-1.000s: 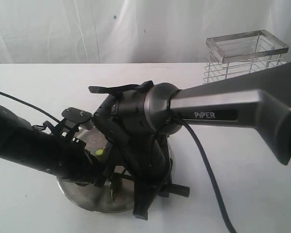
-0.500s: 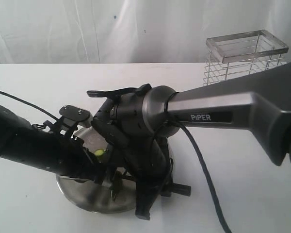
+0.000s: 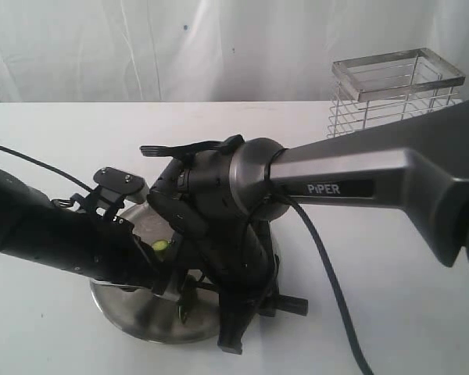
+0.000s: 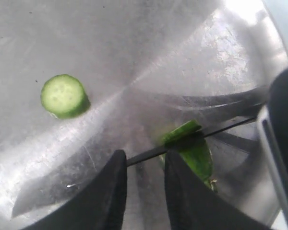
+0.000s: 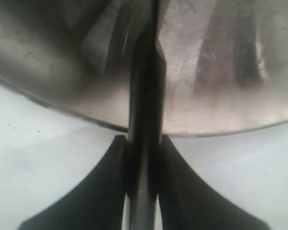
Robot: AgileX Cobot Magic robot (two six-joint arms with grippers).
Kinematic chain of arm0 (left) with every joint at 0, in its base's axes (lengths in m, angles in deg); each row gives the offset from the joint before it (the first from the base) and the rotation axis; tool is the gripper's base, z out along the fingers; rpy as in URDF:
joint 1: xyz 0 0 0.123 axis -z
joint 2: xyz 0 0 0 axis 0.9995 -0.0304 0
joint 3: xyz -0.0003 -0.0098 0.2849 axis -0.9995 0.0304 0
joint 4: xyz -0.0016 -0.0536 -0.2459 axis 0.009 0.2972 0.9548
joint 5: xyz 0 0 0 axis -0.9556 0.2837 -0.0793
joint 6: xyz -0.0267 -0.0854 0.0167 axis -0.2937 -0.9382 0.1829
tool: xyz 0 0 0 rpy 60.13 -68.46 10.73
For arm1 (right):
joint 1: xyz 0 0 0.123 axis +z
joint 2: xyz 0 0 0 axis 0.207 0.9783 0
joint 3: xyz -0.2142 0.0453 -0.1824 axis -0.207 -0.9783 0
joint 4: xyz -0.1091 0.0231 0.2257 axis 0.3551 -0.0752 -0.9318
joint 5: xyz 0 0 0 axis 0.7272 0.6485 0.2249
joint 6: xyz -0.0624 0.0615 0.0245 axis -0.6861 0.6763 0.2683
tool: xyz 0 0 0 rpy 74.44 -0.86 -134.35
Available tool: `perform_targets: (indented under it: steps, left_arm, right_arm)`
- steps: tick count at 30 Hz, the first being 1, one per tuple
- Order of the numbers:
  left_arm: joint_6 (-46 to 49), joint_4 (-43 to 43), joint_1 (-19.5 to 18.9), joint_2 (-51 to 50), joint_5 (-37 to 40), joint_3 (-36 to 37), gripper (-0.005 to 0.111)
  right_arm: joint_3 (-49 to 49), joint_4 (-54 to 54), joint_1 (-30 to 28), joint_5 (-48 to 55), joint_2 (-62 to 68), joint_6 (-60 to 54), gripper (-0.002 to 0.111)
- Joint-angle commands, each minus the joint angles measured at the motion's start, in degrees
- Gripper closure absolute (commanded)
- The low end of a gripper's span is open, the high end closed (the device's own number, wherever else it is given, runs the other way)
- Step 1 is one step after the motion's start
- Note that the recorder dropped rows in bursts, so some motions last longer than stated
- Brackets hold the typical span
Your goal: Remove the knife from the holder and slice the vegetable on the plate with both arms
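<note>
You are losing most of the plate (image 3: 137, 312) behind both arms (image 3: 242, 195); the knife (image 5: 144, 96) is blurring, running off the right wrist view.

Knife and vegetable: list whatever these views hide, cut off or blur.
Left wrist view: the knife shows only as a thin edge-on line; its handle does not show.
Right wrist view: blurred; the handle shows, but the blade runs out of frame.
Exterior view: the right arm hides part of the knife; the vegetable is just a green speck, most of the plate covered.
</note>
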Motion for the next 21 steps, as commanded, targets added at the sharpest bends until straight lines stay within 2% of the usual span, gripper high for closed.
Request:
perform_targets:
  steps: [1, 6, 12, 21]
  left_arm:
    - [-0.49, 0.86, 0.36, -0.44, -0.73, 0.35, 0.073]
    - [-0.49, 1.22, 0.36, -4.44, -4.34, -0.34, 0.073]
    - [-0.27, 1.22, 0.36, -11.71, -1.37, -1.18, 0.073]
    - [-1.69, 0.97, 0.36, -5.60, 6.30, -1.18, 0.073]
  right_arm:
    - [0.25, -0.38, -0.05, -0.03, 0.27, -0.51, 0.108]
    - [0.25, -0.38, -0.05, -0.03, 0.27, -0.62, 0.108]
    - [0.25, -0.38, -0.05, -0.03, 0.27, -0.62, 0.108]
    - [-0.24, 1.25, -0.05, -0.03, 0.27, 2.44, 0.108]
